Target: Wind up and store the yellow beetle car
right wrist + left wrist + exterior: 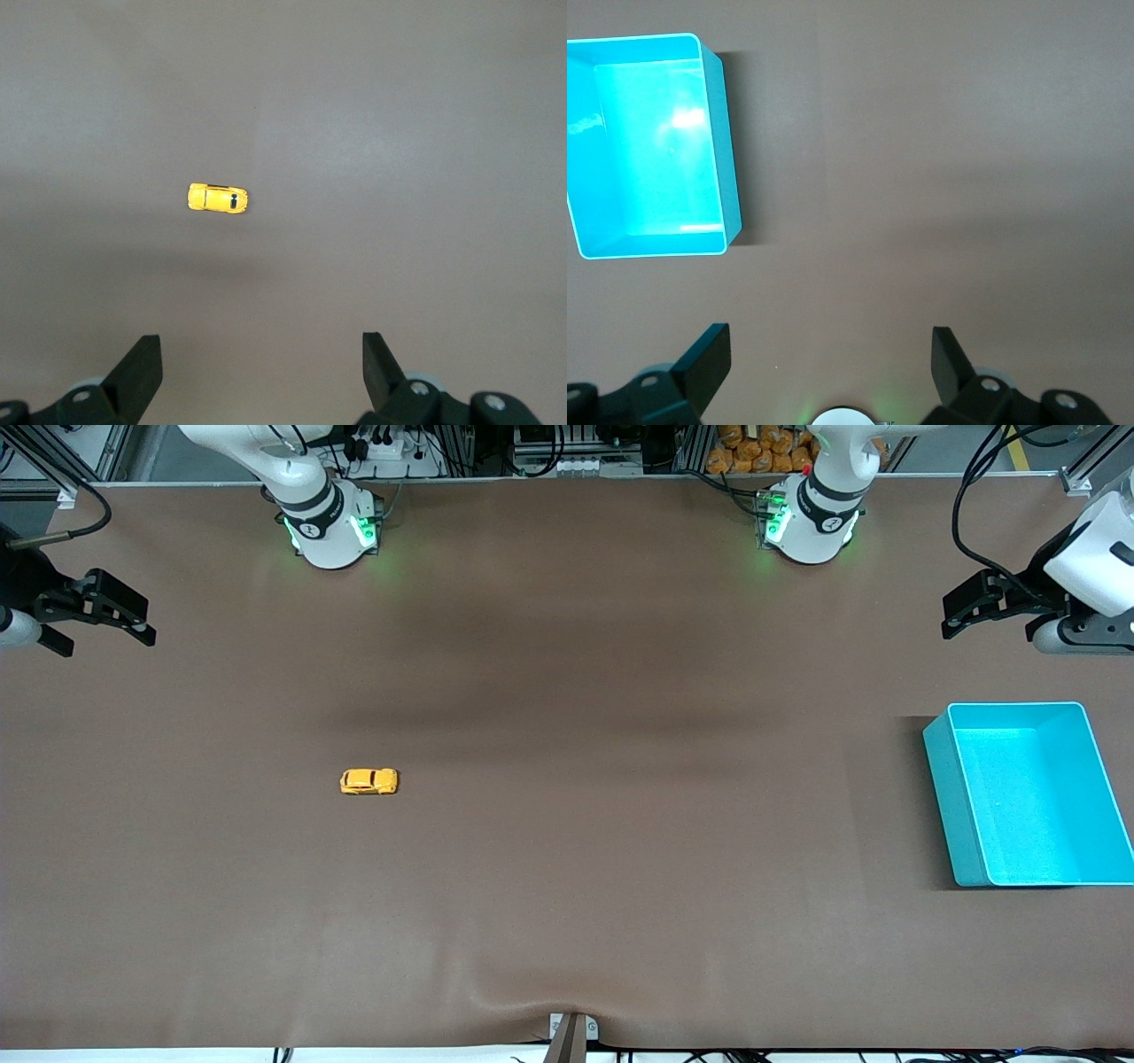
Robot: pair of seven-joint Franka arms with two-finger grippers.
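One yellow beetle car (pixel 369 781), lengthwise along table.

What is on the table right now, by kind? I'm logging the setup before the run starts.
Yellow beetle car: 1
Teal bin: 1
Open tools above the table: 2, the left tool at the left arm's end, the right tool at the right arm's end
Total: 4

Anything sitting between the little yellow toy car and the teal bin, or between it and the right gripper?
Nothing visible. Bare brown table separates the tiny yellow beetle car from the teal plastic bin and from the open right gripper.
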